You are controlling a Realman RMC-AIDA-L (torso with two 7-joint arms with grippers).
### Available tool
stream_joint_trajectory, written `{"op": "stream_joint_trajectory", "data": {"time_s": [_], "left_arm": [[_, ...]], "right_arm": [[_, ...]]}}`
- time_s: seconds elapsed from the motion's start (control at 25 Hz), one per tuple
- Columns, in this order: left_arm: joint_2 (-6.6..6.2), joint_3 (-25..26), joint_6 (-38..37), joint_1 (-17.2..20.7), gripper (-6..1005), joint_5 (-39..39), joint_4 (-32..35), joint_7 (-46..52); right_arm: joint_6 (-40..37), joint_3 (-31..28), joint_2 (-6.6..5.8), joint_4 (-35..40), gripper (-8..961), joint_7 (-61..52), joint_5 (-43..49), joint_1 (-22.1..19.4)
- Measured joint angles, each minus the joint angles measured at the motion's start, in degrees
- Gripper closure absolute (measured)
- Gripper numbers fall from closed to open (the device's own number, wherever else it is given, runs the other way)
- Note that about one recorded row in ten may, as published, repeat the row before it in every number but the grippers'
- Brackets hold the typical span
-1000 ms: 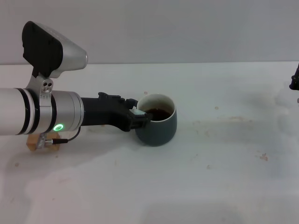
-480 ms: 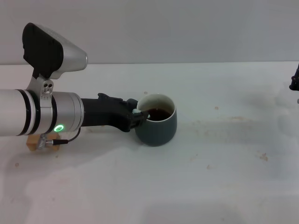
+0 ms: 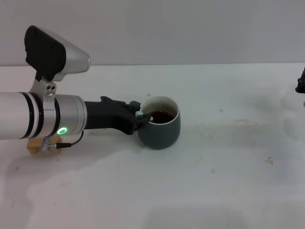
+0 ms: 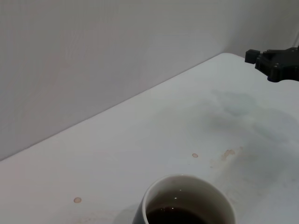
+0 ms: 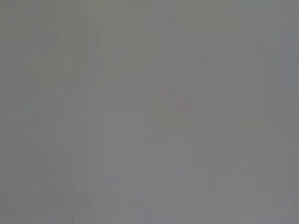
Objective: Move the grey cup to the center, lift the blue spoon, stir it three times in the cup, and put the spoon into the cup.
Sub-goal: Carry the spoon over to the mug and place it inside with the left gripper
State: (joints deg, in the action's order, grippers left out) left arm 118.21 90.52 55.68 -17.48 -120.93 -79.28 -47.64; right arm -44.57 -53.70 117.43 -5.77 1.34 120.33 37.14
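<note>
While left gripper [image 3: 142,119] closes on blue spoon [image 3: 143,114] at grey cup [image 3: 161,129] rim, mid-table, you keep strokes shallow, clear of wall, avoid tipping. Right gripper [image 3: 300,82] parked at table's right edge; fingers: cannot tell.

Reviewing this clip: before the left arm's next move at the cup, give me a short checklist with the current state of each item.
1. Dark blue-grey ceramic cup upright on the white table: ok.
2. Dark liquid contained, no fresh spill beside the cup: ok.
3. Left gripper at the cup's rim: ok.
4. Blue spoon secure in the left gripper: cannot tell; only a small piece shows.
5. Right gripper away at the table's edge: ok.
</note>
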Motion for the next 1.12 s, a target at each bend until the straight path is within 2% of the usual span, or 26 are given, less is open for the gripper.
{"op": "stream_joint_trajectory", "data": {"time_s": [0.84,1.12], "left_arm": [[0.0,0.4,-1.9,-0.5,806,1.8,1.8,0.0],[0.0,0.5,-2.9,-0.8,812,2.2,2.0,0.0]], "right_arm": [[0.0,-0.4,-0.01,0.1,920,0.1,0.0,0.1],[0.0,-0.5,-0.01,0.1,920,0.1,0.0,0.1]]}}
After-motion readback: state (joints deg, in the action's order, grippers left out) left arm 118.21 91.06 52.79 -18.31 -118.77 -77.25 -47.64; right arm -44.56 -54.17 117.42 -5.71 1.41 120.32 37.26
